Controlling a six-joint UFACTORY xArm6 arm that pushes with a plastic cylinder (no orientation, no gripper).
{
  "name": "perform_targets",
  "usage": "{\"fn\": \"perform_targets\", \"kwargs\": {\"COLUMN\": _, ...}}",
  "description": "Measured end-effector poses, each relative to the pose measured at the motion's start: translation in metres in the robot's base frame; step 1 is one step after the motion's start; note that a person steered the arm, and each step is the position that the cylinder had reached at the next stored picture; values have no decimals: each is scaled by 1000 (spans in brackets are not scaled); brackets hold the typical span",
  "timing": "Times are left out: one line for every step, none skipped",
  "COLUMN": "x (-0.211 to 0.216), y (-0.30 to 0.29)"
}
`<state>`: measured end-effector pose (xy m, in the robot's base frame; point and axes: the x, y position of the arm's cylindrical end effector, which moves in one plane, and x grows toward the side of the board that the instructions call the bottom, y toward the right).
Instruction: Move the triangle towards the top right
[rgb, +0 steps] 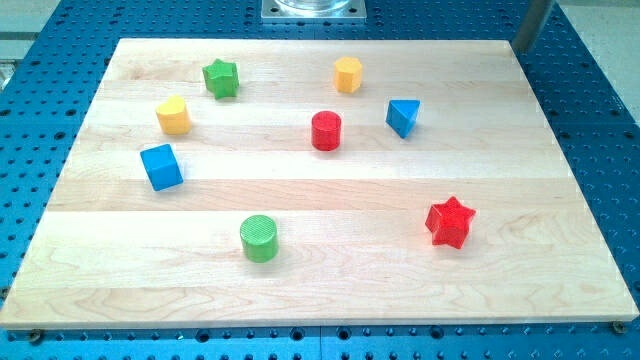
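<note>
The blue triangle is seen right of centre, upper frame, beside the red cylinder; my tip, holding nothing, is parked at upper right, off the wooden board.

Plain grey rod; tip dark

There are no words, numbers, labels or signs to read here. The wooden board is plain and has no writing on it. The little coloured blocks are plain too, like the blue triangle at about 2 o'clock from the red cylinder.
</note>
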<state>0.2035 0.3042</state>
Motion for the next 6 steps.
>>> {"fn": "perform_targets", "kwargs": {"x": 0, "y": 0}}
{"fn": "perform_targets", "kwargs": {"x": 4, "y": -4}}
{"fn": "perform_targets", "kwargs": {"x": 44, "y": -61}}
{"fn": "perform_targets", "kwargs": {"x": 57, "y": -81}}
{"fn": "perform_targets", "kwargs": {"x": 57, "y": -81}}
{"fn": "perform_targets", "kwargs": {"x": 81, "y": -83}}
